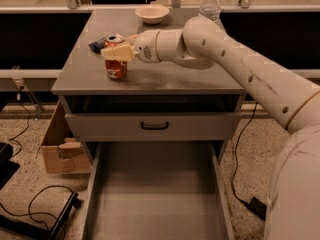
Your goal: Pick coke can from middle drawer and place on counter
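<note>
On the counter (165,76), coke can (116,70) sat near the left edge, my gripper (118,53) clamped on it. Placing step; next needed release, lift clear.

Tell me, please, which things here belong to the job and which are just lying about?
Job: coke can; gripper clasping it at the left of the counter; open middle drawer.
Lying about: bowl; water bottle; dark object behind the can; cardboard box.

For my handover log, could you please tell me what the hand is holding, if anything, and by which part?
The hand, over the left of the counter, grips the coke can around its upper body.
</note>
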Tool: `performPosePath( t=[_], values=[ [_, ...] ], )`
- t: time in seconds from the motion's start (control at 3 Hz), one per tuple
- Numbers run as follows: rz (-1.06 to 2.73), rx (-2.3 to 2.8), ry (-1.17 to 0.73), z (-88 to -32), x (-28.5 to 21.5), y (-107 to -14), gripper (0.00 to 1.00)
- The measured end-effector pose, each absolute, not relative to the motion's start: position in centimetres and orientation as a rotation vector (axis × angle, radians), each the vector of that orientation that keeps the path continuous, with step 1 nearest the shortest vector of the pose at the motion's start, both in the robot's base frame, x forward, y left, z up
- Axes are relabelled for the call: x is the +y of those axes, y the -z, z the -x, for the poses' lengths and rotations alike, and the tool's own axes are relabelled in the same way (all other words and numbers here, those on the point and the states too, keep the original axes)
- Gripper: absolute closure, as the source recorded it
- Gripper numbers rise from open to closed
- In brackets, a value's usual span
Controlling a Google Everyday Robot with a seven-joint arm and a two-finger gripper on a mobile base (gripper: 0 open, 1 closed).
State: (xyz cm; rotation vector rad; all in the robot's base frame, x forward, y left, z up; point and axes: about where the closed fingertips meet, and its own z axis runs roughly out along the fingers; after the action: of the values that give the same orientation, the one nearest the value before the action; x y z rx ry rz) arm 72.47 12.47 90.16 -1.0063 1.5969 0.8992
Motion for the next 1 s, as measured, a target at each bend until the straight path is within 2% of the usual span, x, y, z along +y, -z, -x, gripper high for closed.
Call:
performPosePath(
  t=[0.67,1.0],
  values=[
    [1.042,1.55,-0.876,-72.31,13.36,-90.21,0.59],
    [1.045,1.549,-0.88,-72.22,13.65,-90.17,0.35]
  ],
)
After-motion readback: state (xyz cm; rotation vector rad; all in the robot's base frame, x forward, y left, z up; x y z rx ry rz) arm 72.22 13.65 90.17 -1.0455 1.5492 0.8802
